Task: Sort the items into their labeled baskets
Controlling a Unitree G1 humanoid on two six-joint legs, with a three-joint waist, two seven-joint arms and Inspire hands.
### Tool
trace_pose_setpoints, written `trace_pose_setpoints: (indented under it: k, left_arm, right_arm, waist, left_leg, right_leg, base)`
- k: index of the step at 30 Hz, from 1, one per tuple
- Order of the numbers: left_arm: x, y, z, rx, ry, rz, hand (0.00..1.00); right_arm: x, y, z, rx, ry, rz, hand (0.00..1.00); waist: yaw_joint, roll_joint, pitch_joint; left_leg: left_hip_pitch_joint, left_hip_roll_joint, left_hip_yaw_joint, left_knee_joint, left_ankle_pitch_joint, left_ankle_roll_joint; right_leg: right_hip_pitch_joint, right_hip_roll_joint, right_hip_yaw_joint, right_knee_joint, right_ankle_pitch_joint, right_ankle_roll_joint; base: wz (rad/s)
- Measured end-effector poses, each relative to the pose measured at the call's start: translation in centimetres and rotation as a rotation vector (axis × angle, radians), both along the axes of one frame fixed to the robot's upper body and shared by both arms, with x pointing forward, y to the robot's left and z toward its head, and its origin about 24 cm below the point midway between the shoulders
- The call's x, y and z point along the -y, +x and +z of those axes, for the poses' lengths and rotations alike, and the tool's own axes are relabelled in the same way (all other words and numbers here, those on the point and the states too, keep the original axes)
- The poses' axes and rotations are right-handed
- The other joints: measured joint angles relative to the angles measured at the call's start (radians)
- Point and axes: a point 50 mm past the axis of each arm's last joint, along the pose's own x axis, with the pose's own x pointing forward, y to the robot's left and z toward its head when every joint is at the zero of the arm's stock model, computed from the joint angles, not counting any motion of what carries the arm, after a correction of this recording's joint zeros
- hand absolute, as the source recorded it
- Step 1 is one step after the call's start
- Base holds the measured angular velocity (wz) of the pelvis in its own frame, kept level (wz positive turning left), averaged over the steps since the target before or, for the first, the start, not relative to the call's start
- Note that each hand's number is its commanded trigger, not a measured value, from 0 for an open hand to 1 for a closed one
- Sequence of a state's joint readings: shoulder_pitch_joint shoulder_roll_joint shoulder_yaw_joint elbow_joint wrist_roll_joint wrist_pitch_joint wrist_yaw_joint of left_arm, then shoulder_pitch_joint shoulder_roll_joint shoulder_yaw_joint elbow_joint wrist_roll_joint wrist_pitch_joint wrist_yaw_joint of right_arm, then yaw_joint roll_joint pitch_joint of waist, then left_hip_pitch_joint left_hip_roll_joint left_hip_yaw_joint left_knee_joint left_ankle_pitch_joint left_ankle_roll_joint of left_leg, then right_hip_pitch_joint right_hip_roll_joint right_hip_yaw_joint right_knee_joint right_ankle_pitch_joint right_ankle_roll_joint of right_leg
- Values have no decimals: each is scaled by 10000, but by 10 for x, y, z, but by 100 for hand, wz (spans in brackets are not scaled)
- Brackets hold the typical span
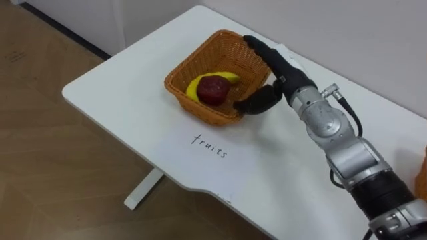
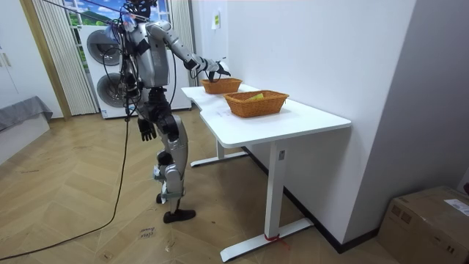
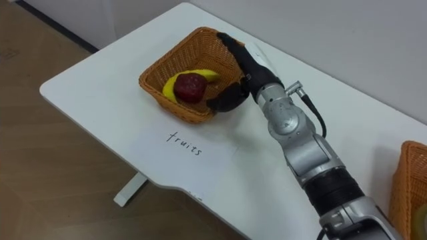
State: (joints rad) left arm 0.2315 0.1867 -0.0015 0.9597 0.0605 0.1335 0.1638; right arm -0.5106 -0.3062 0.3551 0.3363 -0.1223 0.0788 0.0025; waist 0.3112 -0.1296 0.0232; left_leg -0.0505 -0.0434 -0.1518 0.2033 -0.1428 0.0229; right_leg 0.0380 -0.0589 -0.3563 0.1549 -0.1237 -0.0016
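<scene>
A woven basket (image 1: 179, 88) stands on the white table (image 1: 127, 90) above a handwritten label "fruits" (image 1: 210, 146). Inside it lie a yellow banana (image 1: 194, 87) and a dark red fruit (image 1: 213, 89) resting on the banana. My right hand (image 1: 279, 68) reaches over the basket's right rim, open, with straight fingers along the rim and the thumb by the near corner, holding nothing. In the room view my left hand (image 2: 147, 130) hangs by my hip.
A second woven basket (image 3: 408, 179) sits further right on the table, seen with something yellow in it in the room view (image 2: 256, 103). I stand at the table's long side near its end. A wall runs behind the table; a cardboard box (image 2: 429, 220) sits on the floor.
</scene>
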Motion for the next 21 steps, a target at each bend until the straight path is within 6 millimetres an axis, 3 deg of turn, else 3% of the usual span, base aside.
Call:
trace_pose_setpoints:
  k: [3, 5, 7, 8, 17, 20, 21]
  left_arm:
    - [2, 0, 0, 11, -27, 10, 0]
    - [3, 0, 0, 52, 10, 27, 0]
    - [5, 1, -1, 133, 99, -11, 0]
    - [5, 1, -1, 160, 113, -50, 0]
    - [6, 7, 0, 413, 152, -184, 0]
    - [7, 12, 1, 585, 126, -195, 0]
    - [7, 12, 1, 636, 116, -185, 0]
  right_arm:
    - [4, 1, 21, 822, 775, -195, 0]
    - [10, 2, 30, 1278, 1173, -501, 0]
    - [15, 2, 35, 1629, 1378, -857, 0]
    - [18, 1, 39, 1891, 1518, -1050, 0]
    - [23, -10, 74, 3397, 3435, -1433, 0]
    - [28, -12, 83, 3856, 3972, -1629, 0]
    - [30, -13, 85, 3937, 4226, -1739, 0]
  waist:
    - [-107, 158, -42]
    - [-174, 300, -46]
    - [-313, 386, -101]
    - [-397, 394, -136]
    - [-1400, 489, -121]
    - [-1469, 510, -149]
    - [-1466, 492, -204]
  left_leg:
    - [59, -2, 89, 11, -7, 18]
    - [172, -5, 116, 12, -14, 31]
    - [277, -7, 153, -22, -25, 47]
    - [284, -3, 180, -27, -26, 47]
    - [405, 21, 433, -22, -49, 72]
    - [446, 29, 565, -43, -44, 80]
    - [477, 45, 646, -56, -40, 86]
  right_leg:
    - [12, -7, 119, 9, 19, 25]
    - [108, -7, 171, -1, 24, 35]
    - [186, -6, 238, -1, 20, 44]
    - [185, -6, 262, 4, 19, 46]
    - [141, -14, 544, 151, 17, 49]
    - [125, -13, 649, 145, 15, 54]
    - [115, 6, 786, 144, 16, 55]
  base:
    - [-7]
    - [-11]
    - [-7]
    - [-3]
    - [-9]
    - [-11]
    - [-18]
